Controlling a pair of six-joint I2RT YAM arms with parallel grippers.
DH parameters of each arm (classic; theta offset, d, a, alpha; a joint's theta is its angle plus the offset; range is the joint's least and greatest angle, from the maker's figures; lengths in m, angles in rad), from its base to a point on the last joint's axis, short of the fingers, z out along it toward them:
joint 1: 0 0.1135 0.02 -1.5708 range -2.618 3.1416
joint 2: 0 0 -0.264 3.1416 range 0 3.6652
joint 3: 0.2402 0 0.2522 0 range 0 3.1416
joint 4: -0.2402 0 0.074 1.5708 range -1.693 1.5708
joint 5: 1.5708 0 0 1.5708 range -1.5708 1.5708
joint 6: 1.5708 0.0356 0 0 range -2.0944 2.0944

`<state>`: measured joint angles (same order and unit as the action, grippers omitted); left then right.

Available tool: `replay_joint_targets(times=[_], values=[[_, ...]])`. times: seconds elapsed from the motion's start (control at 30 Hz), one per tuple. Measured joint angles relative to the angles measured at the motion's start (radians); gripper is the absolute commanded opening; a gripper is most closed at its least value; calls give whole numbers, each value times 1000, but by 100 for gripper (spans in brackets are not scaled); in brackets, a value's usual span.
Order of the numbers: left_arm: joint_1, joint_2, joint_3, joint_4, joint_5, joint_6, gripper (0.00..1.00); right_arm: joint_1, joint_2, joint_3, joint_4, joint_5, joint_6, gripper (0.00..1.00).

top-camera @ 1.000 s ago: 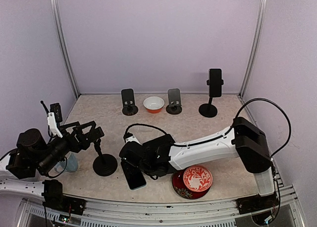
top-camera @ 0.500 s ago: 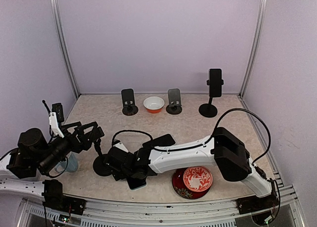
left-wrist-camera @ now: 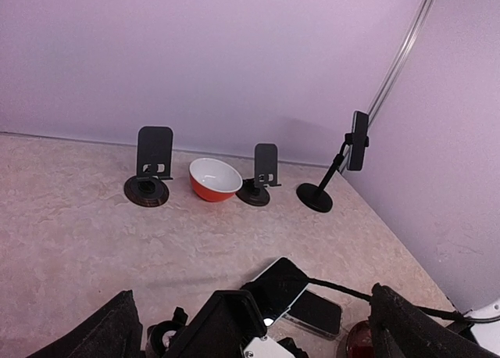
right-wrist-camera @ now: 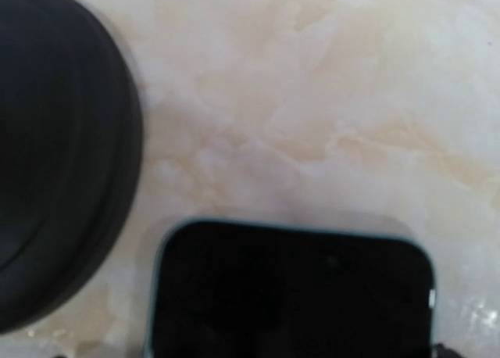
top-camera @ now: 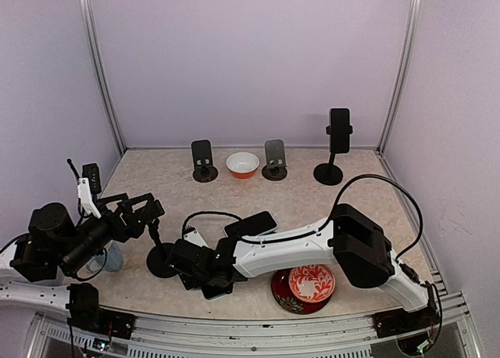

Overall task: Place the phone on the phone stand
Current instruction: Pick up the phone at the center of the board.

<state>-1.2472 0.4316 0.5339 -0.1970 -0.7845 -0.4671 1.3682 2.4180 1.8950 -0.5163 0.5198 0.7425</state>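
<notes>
Right gripper (top-camera: 187, 269) down low over beige marbled worktop (right-wrist-camera: 312, 100), jaws hidden under wrist, can't tell whether spread or clenched. Right beneath: black flat phone with pale teal edge (right-wrist-camera: 289, 295), lying flat on worktop, not lifted. Round black phone-stand base (right-wrist-camera: 55, 162) just left of phone, narrow strip of worktop between. Left gripper (top-camera: 143, 209) released, fingers spread wide, up beside stand's stem. Further out: red patterned bowl (top-camera: 311, 283) near front edge, white-and-orange bowl (left-wrist-camera: 215, 178) at back.
</notes>
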Motion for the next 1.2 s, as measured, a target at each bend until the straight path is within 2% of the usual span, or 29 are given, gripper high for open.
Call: replay_joint_targets(times=[0.4,0.83,1.2], values=[[0,0,0,-6,0,1,99,-7,-17,-62,108,-33,-20,71],[0,4,18,-5,2,5,99,-7,-39,-87,113,-15,-68,71],[0,5,19,-6,4,5,99,-16,-147,-189,117,24,-130,71]])
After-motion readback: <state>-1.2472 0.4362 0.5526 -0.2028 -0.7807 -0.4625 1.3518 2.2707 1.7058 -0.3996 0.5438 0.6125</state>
